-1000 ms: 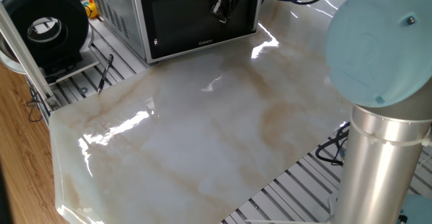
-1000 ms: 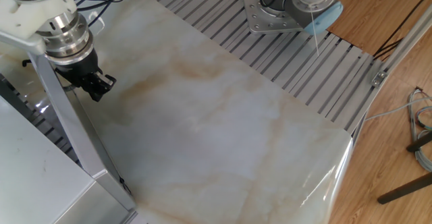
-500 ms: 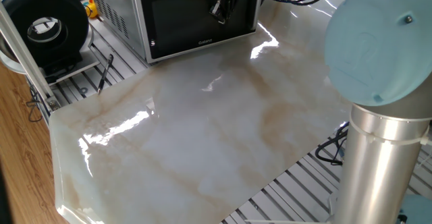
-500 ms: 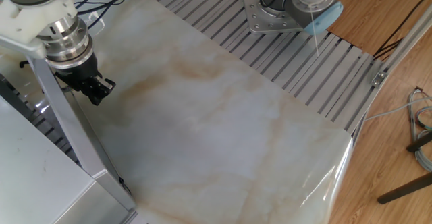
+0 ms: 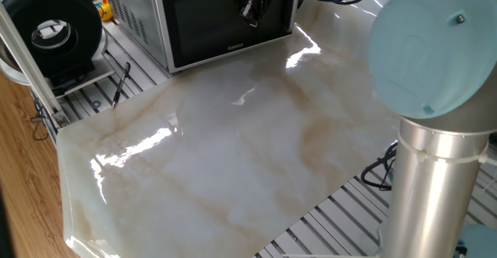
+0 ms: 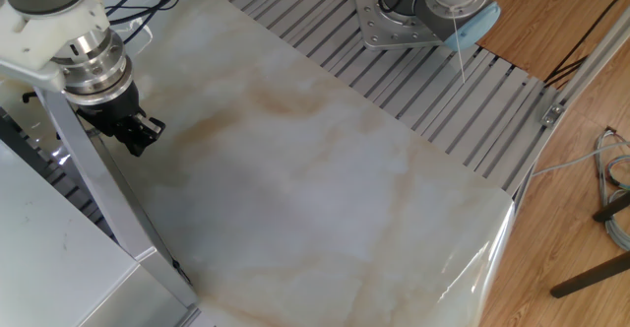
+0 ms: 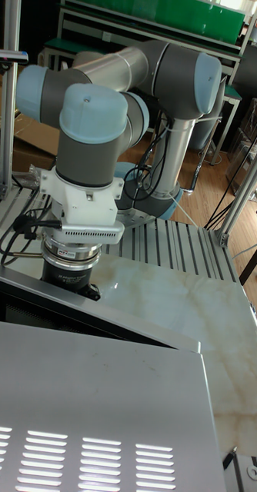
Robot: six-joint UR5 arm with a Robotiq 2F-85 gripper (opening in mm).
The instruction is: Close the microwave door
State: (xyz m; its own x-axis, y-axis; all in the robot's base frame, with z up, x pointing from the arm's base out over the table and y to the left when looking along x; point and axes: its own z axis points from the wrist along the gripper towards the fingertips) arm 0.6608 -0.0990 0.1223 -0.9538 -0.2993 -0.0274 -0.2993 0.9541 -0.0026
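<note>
1. Gripper [image 5: 250, 9] fingers sit close together with nothing between them — pressed up against the right side of the microwave door [image 5: 221, 19], though actual contact is hard to confirm; in the other fixed view the gripper [image 6: 139, 135] hangs well above the marble tabletop [image 6: 325, 169].
2. Microwave [image 5: 136, 5] stands at the far edge of the tabletop [image 5: 233, 157], its door ajar; the interior is hidden behind the dark glass.
3. Black-and-white spool device [image 5: 50, 29] rests on the slatted surface left of the microwave.
4. Compared with a second ago, the gripper has edged toward the microwave — the door's lower edge sits a little further back, and the arm's blue joint cap [image 5: 427, 44] has shifted left.
</note>
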